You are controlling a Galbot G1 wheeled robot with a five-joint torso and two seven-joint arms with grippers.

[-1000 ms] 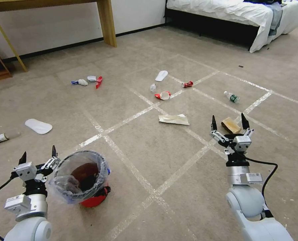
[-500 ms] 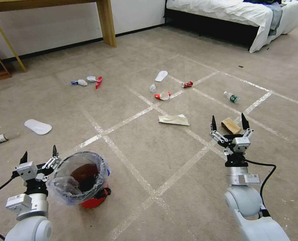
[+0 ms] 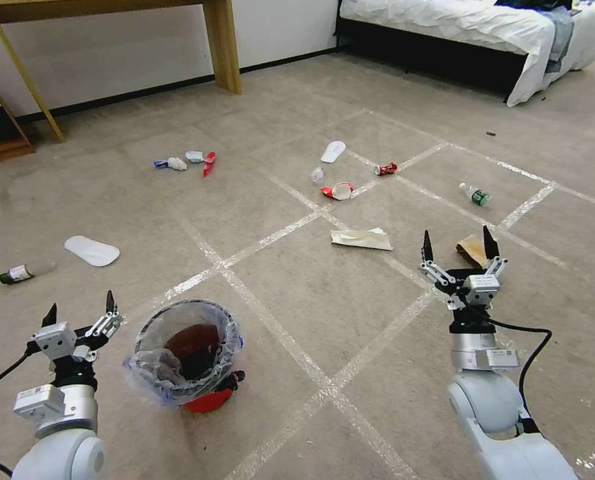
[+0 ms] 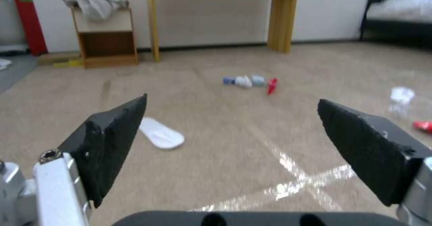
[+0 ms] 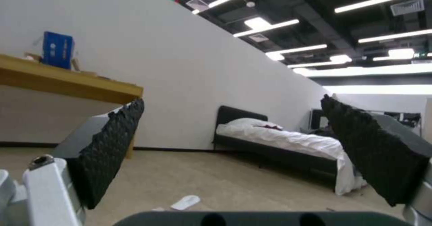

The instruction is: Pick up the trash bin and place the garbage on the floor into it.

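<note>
Trash bin point(image 3: 185, 357) sitting upright on the floor point(image 3: 297, 293), just beside the left gripper point(image 3: 79, 313), fingers spread, gripping nothing. Right gripper point(image 3: 459, 243) hovering with fingers apart near the brown paper bag point(image 3: 472, 250). Folded white paper point(image 3: 361, 238) and crushed cup point(image 3: 337, 191) lying farther off.

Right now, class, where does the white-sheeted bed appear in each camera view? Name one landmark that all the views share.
Head view: the bed is at the far right, beyond the scattered litter.
Left wrist view: the bed is by the far wall, just past the wooden table's leg.
Right wrist view: the bed stands against the white wall, beyond the table.
Shared landmark: the wooden table.
</note>
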